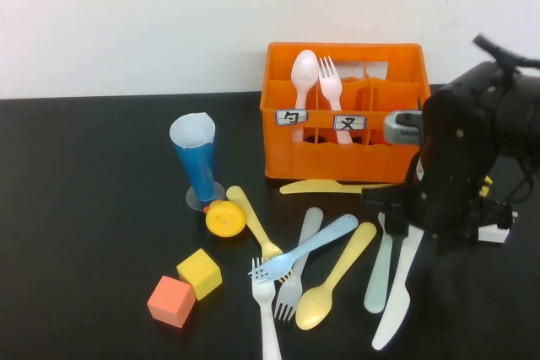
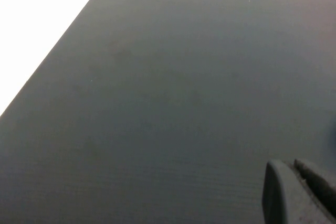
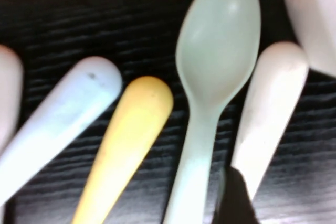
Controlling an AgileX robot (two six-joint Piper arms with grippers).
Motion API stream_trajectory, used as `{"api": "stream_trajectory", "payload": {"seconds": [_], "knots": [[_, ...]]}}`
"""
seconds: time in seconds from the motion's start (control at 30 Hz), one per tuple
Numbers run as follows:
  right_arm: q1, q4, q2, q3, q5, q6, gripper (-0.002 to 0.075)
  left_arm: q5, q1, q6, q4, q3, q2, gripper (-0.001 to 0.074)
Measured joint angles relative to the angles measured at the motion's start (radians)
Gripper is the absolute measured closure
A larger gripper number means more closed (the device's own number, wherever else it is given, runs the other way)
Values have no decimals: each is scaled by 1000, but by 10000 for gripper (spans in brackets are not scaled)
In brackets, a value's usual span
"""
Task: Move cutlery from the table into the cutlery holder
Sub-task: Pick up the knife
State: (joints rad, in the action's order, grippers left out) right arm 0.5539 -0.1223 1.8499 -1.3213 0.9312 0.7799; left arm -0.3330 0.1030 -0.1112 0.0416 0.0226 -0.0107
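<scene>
The orange cutlery holder (image 1: 342,111) stands at the back of the black table (image 1: 84,233) and holds a pink spoon (image 1: 304,82) and a pink fork (image 1: 331,86). In front of it lie a yellow knife (image 1: 333,186), a yellow fork (image 1: 253,223), a light blue fork (image 1: 305,247), a grey fork (image 1: 300,265), a white fork (image 1: 268,318), a yellow spoon (image 1: 336,277), a pale green spoon (image 1: 380,271) and a white knife (image 1: 396,292). My right gripper (image 1: 403,223) is low over the green spoon (image 3: 215,72) and white knife handle (image 3: 270,108). One dark finger (image 3: 235,198) shows between them, gripper open. My left gripper (image 2: 296,190) is shut over bare table.
A blue cup (image 1: 196,162) stands left of the holder, with a yellow round object (image 1: 225,219) at its foot. A yellow cube (image 1: 199,273) and an orange cube (image 1: 171,301) sit at the front left. A white block (image 3: 315,24) lies beside the knife handle.
</scene>
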Motion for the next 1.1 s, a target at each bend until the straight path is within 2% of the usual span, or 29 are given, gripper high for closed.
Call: {"api": "stream_trajectory", "payload": {"seconds": [0.17, 0.37, 0.47, 0.6, 0.93, 1.1], "knots": [[14, 2, 56, 9, -8, 48, 310, 0, 0, 0, 0, 0, 0, 736], [22, 4, 80, 7, -32, 68, 360, 0, 0, 0, 0, 0, 0, 736], [22, -1, 81, 5, -36, 62, 424, 0, 0, 0, 0, 0, 0, 736], [22, -3, 86, 3, -39, 19, 578, 0, 0, 0, 0, 0, 0, 736], [52, -10, 86, 1, -73, -231, 576, 0, 0, 2, 0, 0, 0, 736], [91, -2, 31, 80, -203, -274, 577, 0, 0, 2, 0, 0, 0, 736]]}}
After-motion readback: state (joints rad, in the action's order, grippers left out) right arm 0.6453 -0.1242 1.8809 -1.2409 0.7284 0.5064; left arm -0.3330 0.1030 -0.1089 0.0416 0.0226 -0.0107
